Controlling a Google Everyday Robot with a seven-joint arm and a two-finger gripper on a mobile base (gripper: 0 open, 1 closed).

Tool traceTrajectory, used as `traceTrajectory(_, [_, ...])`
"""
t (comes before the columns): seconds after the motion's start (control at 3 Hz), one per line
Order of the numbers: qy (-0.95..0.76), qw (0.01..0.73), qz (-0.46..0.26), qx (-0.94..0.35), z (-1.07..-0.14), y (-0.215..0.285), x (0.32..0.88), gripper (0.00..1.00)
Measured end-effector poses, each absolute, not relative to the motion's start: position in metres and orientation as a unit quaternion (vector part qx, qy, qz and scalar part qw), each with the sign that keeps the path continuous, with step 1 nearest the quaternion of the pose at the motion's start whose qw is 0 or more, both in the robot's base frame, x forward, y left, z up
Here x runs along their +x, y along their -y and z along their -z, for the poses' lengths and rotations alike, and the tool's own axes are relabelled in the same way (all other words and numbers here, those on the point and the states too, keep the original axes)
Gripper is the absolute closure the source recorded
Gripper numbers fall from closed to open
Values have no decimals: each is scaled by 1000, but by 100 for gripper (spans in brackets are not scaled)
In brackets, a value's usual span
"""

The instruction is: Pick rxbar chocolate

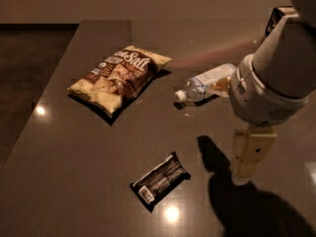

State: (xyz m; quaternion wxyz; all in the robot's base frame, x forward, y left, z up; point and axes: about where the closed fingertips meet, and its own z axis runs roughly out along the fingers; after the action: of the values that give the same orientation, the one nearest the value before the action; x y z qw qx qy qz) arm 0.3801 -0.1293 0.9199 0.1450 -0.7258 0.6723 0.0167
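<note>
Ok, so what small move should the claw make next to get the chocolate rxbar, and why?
Probably slide the claw leftward in view until it is above the rxbar chocolate: the bar lies flat on the table, and the claw hangs beside it, not over it.

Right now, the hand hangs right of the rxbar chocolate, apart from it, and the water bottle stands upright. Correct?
No. The camera view shows the water bottle lying on its side. The hand does hang right of the rxbar chocolate, apart from it.
</note>
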Motion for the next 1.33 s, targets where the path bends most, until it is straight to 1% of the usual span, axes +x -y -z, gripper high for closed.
traceTrajectory(0.33, [-632, 111, -36, -766, -884, 96, 371, 0])
traceTrajectory(1.0, [-581, 58, -55, -810, -832, 59, 353, 0])
traceTrajectory(1.33, [-568, 45, -59, -820, -822, 47, 343, 17])
